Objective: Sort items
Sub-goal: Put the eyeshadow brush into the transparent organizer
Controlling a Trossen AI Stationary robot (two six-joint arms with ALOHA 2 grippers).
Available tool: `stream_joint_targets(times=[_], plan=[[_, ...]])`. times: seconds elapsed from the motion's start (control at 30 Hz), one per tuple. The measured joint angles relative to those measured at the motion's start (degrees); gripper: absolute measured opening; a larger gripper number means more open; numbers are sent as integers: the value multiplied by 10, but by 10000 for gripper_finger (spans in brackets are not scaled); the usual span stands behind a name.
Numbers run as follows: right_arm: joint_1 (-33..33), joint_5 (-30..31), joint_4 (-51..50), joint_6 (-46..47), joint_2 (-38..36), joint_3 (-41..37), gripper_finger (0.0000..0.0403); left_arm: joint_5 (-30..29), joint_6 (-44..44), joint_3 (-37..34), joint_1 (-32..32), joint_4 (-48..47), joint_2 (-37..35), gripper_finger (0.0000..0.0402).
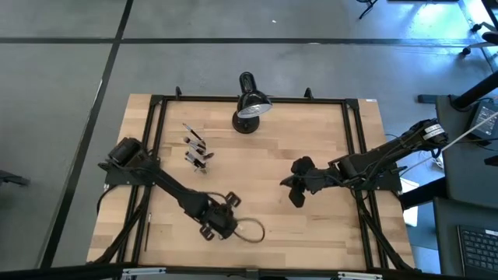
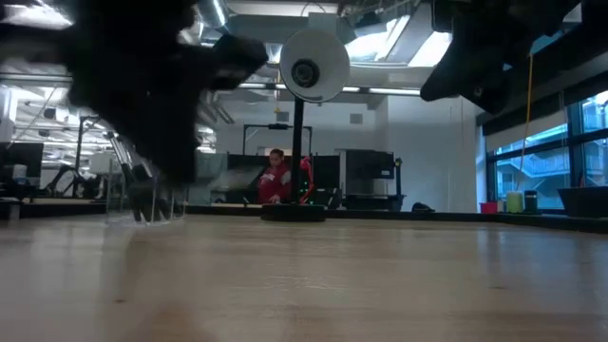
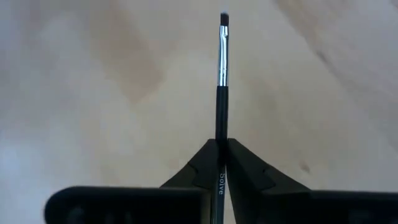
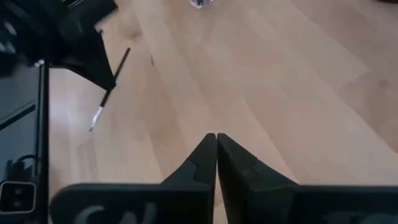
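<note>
I'm working in what looks like a robotics lab or open workshop: my wooden desk sits in a black metal frame on grey concrete floor, with ceiling lights, big windows, machines, another workstation keyboard and a person in red behind
</note>
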Motion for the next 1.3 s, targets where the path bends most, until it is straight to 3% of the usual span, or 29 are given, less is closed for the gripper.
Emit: stream_joint_targets(times=[0.2, 0.37, 0.53, 0.83, 1.03, 1.2, 1.3], plan=[[0, 8, 0, -7, 0, 0, 14, -69, -99, 1, 7, -21, -82, 22], [0, 8, 0, -11, 0, 0, 14, -217, -175, -26, 6, -42, -183, 22], [0, 8, 0, -13, 0, 0, 14, -367, -284, -123, 5, -44, -317, 22], [0, 8, 28, -19, 0, 0, 14, -658, -503, -359, 18, -8, -525, 22], [0, 8, 48, -30, 0, 0, 14, -744, -614, -467, 42, 50, -578, 22], [0, 8, 50, -33, 0, 0, 14, -750, -706, -496, 77, 51, -583, 22], [0, 8, 50, -35, 0, 0, 14, -750, -716, -496, 104, 63, -583, 22]])
